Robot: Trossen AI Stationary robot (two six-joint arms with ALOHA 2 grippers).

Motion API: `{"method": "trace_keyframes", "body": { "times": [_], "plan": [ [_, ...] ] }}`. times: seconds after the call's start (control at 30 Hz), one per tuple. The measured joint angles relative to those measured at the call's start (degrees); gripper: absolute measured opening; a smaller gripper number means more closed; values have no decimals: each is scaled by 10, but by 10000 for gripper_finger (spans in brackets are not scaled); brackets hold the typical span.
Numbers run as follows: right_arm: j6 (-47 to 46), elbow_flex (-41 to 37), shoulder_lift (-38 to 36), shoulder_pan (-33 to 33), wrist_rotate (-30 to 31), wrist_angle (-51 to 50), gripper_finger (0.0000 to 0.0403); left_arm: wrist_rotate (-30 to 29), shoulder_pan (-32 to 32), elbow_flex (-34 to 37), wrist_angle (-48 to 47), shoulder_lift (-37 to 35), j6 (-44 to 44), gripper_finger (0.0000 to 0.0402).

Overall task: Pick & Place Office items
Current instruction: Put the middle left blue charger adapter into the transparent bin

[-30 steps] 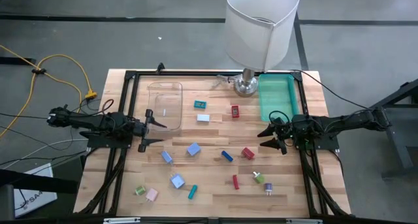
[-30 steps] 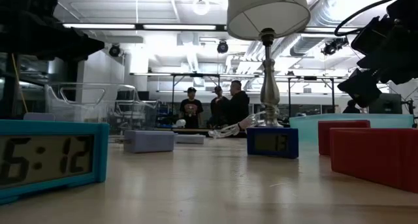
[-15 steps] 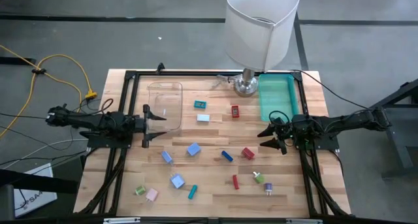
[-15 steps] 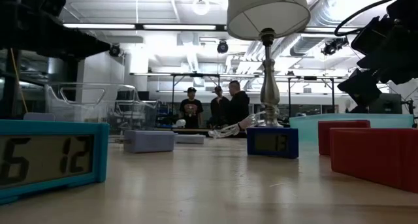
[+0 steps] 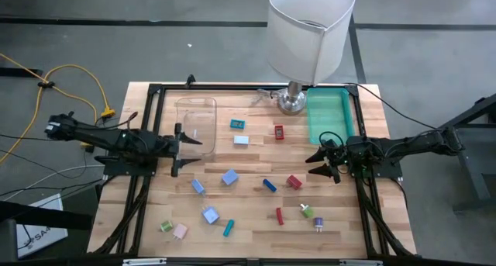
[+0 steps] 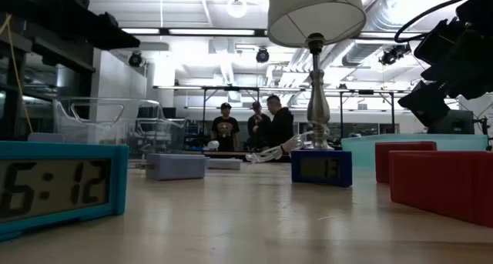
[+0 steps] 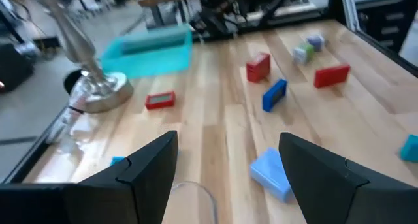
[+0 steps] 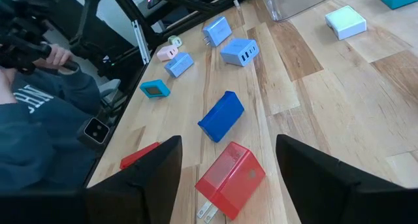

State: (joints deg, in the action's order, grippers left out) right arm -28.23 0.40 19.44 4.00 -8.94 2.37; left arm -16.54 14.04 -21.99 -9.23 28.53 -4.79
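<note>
Nearest the table's front edge in the high view lie a green bit [image 5: 167,226], a pink bit [image 5: 180,231], a light blue block [image 5: 210,215], a teal bit [image 5: 228,228], a red bar [image 5: 280,215] and two small plug-like pieces [image 5: 308,212]. Farther in sit a second light blue block [image 5: 229,177], a dark blue block [image 5: 269,185] and a red charger cube [image 5: 294,181], whose metal prongs show in the right wrist view.

Level with these, the right gripper [image 5: 322,160] hangs at the right side of the table, its fingers apart and empty, the red charger cube [image 8: 230,179] and dark blue block [image 8: 220,115] just ahead of it. The left gripper [image 5: 180,151] hangs at the left side by the clear bin [image 5: 195,123], fingers likewise apart and holding nothing.

Beyond are a white piece [image 5: 241,139], a teal clock [image 5: 237,124] and a red clock [image 5: 279,131], then the teal tray [image 5: 329,115] and the lamp [image 5: 308,35] at the far edge.

The pieces look like hard, light plastic shells: stiff, not fragile, but probably smooth enough to skid on the wood (a nudge would likely spin them). I would take each across its two flat, parallel sides, low on the body, and for the red cube keep clear of the prongs.
</note>
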Motion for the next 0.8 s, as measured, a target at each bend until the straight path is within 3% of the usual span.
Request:
{"method": "trace_keyframes", "body": {
  "times": [0.4, 0.57, 0.8],
  "plan": [
    [0, 0, 0, 0, 0, 0, 235, -154, 127, -143, -156, 164, 147, 260],
    [0, 0, 0, 0, 0, 0, 235, -148, 169, -209, -238, 237, 154, 260],
    [0, 0, 0, 0, 0, 0, 235, -69, 200, -253, -305, 317, 117, 260]
  ]
}}
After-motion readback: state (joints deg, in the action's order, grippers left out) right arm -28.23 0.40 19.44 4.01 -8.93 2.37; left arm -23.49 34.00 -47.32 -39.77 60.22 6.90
